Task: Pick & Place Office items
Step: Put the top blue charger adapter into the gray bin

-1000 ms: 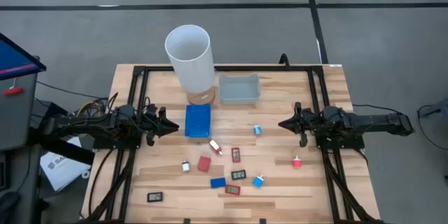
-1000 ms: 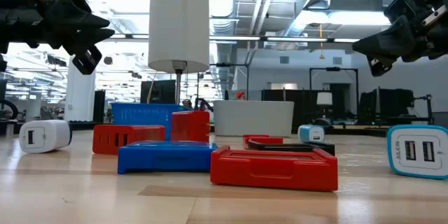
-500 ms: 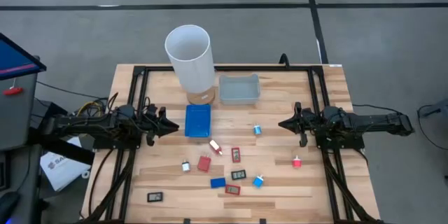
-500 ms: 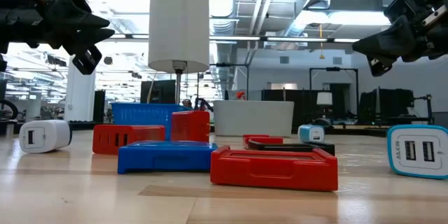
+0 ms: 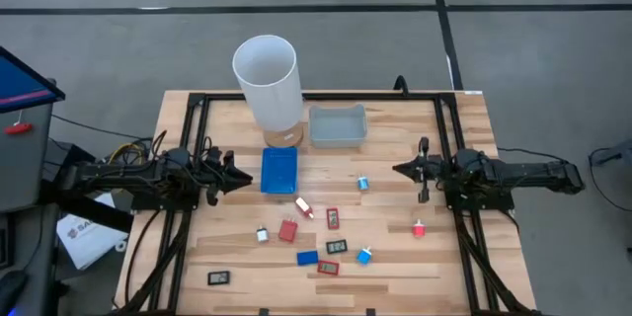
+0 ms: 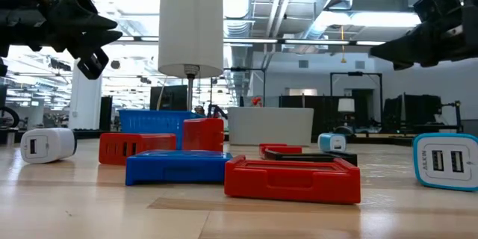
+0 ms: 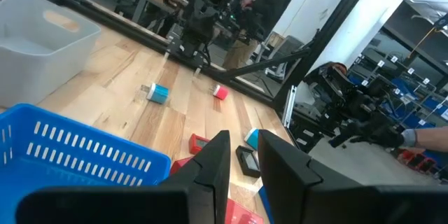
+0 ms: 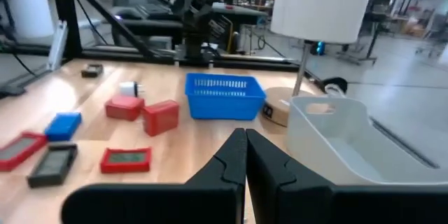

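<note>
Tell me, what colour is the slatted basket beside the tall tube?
Blue. The basket shows best in the right wrist view.

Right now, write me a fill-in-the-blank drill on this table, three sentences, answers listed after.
1. The blue basket lies nearest the ____ gripper.
2. The fingers of the right gripper are ____.
3. The tall white cylinder stands beside the ____ bin, at the table's far edge.

Missing words: left; shut; grey
</note>
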{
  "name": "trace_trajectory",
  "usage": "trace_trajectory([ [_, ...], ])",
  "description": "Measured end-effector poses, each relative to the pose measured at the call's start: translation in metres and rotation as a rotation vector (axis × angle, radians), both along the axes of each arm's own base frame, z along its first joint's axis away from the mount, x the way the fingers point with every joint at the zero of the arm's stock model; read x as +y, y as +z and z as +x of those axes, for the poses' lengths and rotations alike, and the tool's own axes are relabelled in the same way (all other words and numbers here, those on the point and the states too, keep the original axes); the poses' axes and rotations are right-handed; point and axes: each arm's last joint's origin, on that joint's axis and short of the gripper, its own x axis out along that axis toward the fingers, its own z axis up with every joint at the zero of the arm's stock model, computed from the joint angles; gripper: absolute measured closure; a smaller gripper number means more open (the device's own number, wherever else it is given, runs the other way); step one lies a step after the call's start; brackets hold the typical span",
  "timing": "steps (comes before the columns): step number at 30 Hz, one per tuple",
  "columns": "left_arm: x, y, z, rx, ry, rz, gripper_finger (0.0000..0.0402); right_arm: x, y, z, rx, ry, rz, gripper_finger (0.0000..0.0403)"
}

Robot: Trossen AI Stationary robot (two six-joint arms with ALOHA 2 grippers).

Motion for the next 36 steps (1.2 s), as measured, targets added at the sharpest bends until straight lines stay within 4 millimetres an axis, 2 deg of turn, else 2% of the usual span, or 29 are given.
trace_trajectory([
  [5,0.005,0.008,0.000,-0.087,0.149,-0.003,0.0330,-0.002,0.000,0.000,-0.009,-0.024,0.045,0.0403],
  [9,0.006,0.018,-0.002,-0.193,0.167,-0.253,0.0330,-0.003,0.004,0.000,-0.060,-0.031,0.117,0.0403],
  [11,0.007,0.024,-0.003,-0.263,0.207,-0.334,0.0330,-0.002,0.013,0.000,-0.178,-0.018,0.312,0.0403],
  [14,0.009,0.032,-0.006,-0.371,0.236,-0.421,0.0330,-0.003,0.028,-0.002,-0.390,-0.009,0.715,0.0403],
  [16,0.008,0.039,-0.008,-0.443,0.216,-0.452,0.0330,-0.004,0.036,-0.004,-0.508,-0.002,0.903,0.0403],
  [20,0.007,0.054,-0.015,-0.615,0.177,-0.449,0.0330,-0.006,0.044,-0.008,-0.644,-0.007,1.062,0.0403],
  [24,0.009,0.060,-0.019,-0.705,0.251,-0.442,0.0330,-0.003,0.056,-0.013,-0.726,0.076,1.016,0.0403],
  [27,0.010,0.059,-0.018,-0.694,0.308,-0.384,0.0331,-0.001,0.071,-0.019,-0.818,0.116,0.929,0.0403],
  [32,0.013,0.052,-0.011,-0.596,0.427,-0.252,0.0342,-0.005,0.078,-0.024,-0.904,-0.039,0.883,0.0403],
  [36,0.012,0.050,-0.007,-0.566,0.386,-0.256,0.0348,-0.006,0.079,-0.024,-0.907,-0.068,0.854,0.0403],
])
